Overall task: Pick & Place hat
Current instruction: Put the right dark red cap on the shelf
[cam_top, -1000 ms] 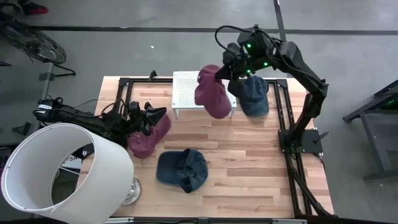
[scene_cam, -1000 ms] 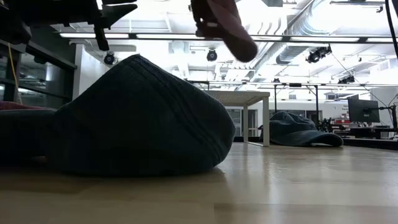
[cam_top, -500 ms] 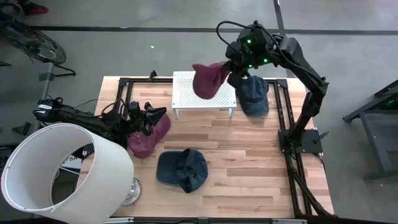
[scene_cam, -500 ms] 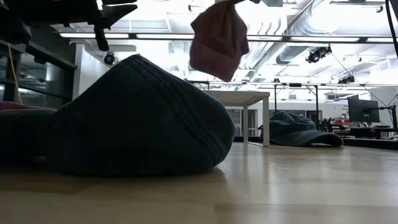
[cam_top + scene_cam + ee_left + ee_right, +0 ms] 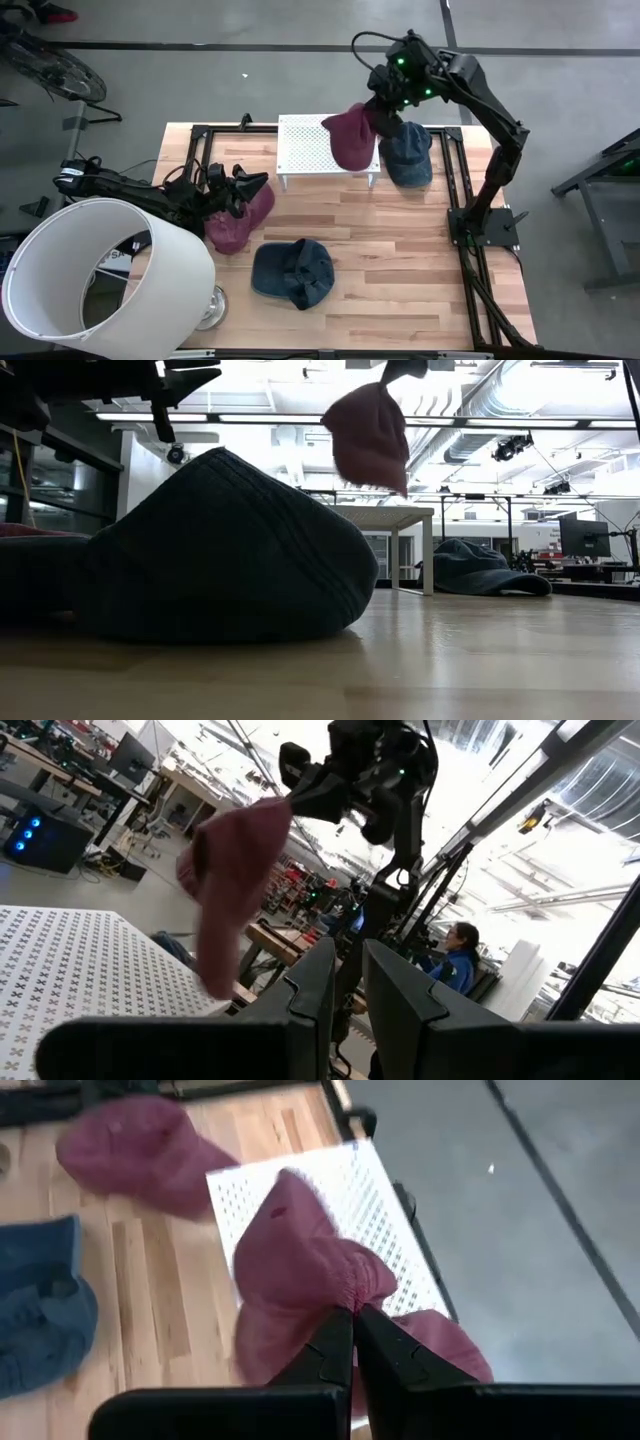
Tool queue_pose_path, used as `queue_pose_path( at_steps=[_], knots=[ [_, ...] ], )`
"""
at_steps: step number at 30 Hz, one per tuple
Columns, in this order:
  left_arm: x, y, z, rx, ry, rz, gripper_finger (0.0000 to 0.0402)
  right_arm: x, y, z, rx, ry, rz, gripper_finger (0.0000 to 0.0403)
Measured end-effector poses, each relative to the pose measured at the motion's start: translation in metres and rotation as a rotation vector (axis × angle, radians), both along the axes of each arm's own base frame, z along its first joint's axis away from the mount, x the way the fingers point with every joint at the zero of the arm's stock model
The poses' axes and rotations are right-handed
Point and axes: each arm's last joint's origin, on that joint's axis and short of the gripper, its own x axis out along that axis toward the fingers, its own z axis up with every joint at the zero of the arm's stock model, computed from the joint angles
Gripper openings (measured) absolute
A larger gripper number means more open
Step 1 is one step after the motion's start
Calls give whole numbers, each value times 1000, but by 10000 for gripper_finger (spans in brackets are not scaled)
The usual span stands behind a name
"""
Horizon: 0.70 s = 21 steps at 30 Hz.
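**Maroon hat dangling over white rack, pinch grip is the weak point**

The held maroon hat (image 5: 352, 138) hangs in the air from the right end effector (image 5: 377, 100), above the right edge of the white perforated rack (image 5: 305, 148) at the back of the worktop (image 5: 400, 260). The right end effector is clenched on a small bunch of the hat's fabric, as the right wrist view shows (image 5: 310, 1285); the rest of the hat droops free.

Risks, as I judge them:
- Thin pinch on soft cloth: the fabric could slide out and the hat fall early, off the rack.
- The hat hangs at the rack's edge, next to the blue hat (image 5: 405, 155) lying just right of the rack. Released here, it may half-land on the rack and slip off, or drape onto that blue hat.
- A loose hanging brim could catch the rack edge on the way down and flip the hat.

The left end effector (image 5: 240, 185) sits over the second maroon hat (image 5: 235, 220) at the worktop's left side; its fingers look nearly together, and I cannot tell if it grips anything.

Counts:
- maroon hats: 2 (one held, one on the worktop)
- blue hats: 2, with the other blue hat (image 5: 292, 273) at front centre
- rack: 1
- white lamp shade (image 5: 90, 270): 1, front-left corner
- arms: 2
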Motion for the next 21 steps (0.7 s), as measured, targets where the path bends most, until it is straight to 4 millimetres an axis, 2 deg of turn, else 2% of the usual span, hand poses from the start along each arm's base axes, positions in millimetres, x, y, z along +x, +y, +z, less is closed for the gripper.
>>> queue_pose_path(
  at_steps=[8, 17, 21],
  knots=[
    [0, 0, 0, -2, -1, -3, 56, 4, -4, -13, -16, 68, -36, 0],
    [0, 0, 0, -2, -1, -4, 56, 2, -4, -15, 20, 80, -12, 0],
    [0, 0, 0, -2, -1, -4, 56, 1, -5, -15, -18, 102, -40, 0]
  ],
)
